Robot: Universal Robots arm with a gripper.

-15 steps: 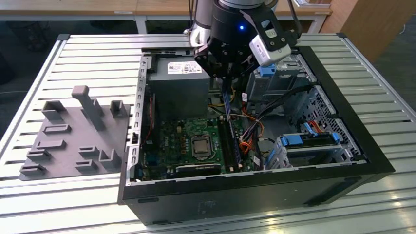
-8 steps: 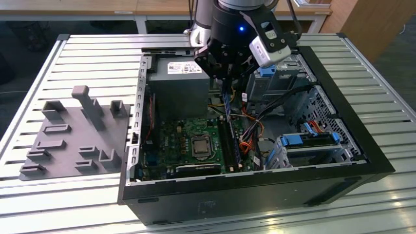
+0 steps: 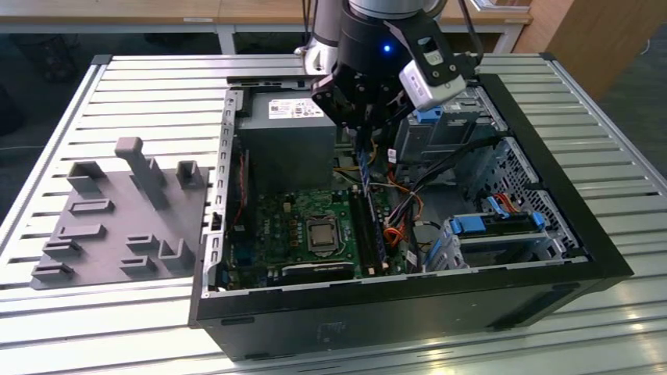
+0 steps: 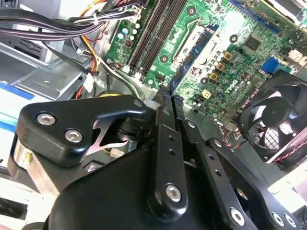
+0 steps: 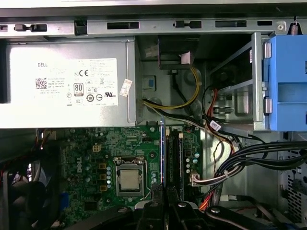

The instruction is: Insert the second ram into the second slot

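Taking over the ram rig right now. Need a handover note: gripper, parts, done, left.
Gripper: shut on the second ram, gripped at one end, seen edge-on in the first wrist view.
Where: the arm hangs over the open PC case. The ram points down toward the memory slots on the motherboard.
Done: the ram is in the grip and lined up roughly along the slots.
Left: it is not yet seated and appears to hang above the board. I cannot tell whether the first slot is filled.
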